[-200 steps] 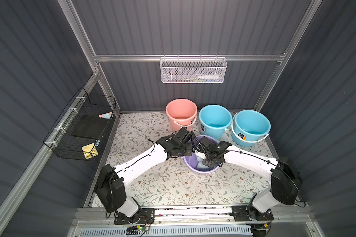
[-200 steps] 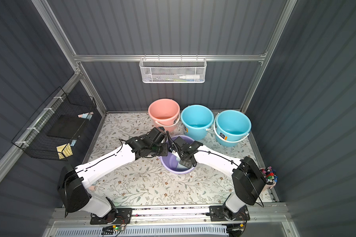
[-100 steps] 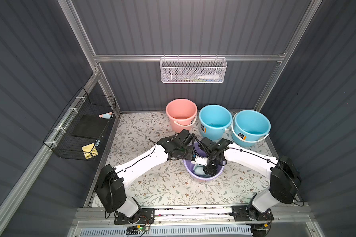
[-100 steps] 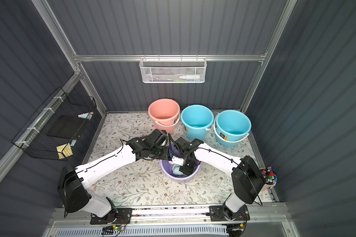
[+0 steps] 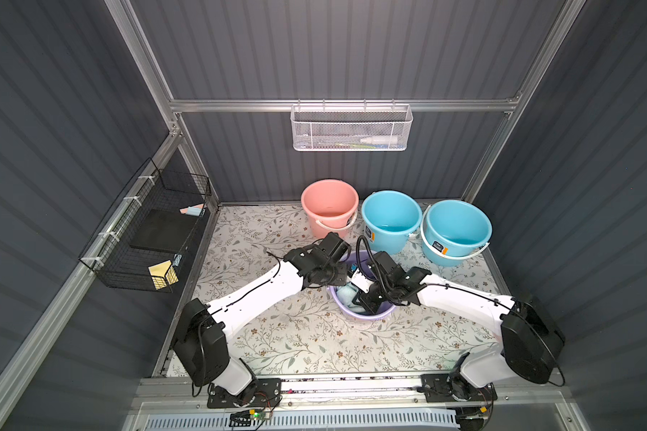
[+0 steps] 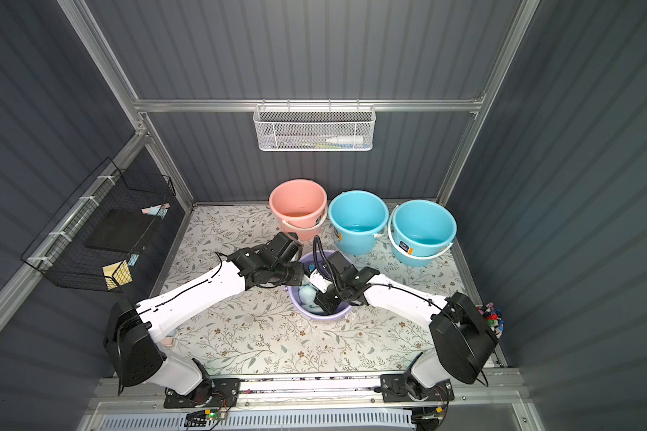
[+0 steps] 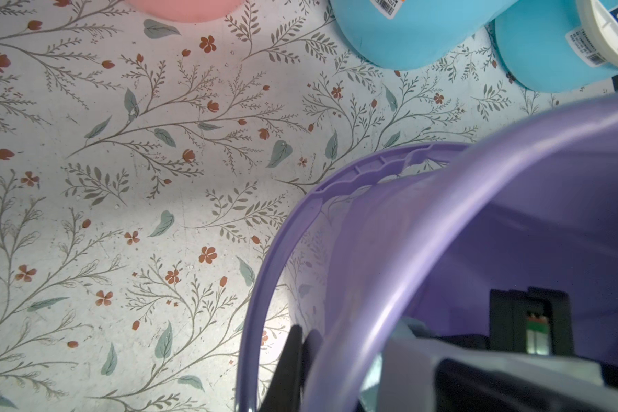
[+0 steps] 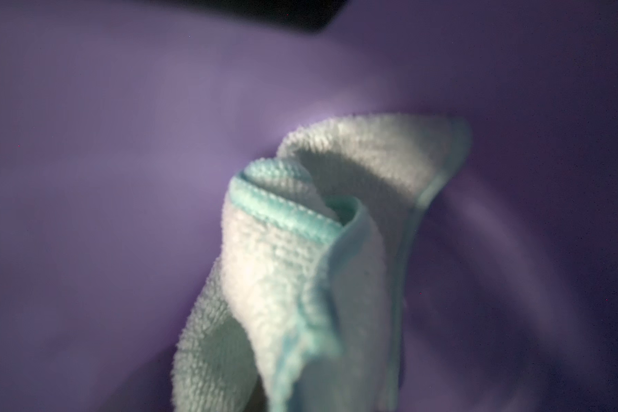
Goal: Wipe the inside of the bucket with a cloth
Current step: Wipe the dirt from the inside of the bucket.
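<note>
Your right fingers (image 5: 367, 303) are down inside the bucket (image 5: 363, 318), closed on the cloth (image 8: 289, 267), which hangs from them against the inner wall on the side nearer the left arm. Your left fingers (image 7: 293, 356) are clamped on the bucket's rim. The wiping stroke therefore looks like the right arm's job.

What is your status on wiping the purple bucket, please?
Left end effector shut on purple bucket rim. Right end effector shut on cloth, inside bucket. Pink bucket close behind left arm.
</note>
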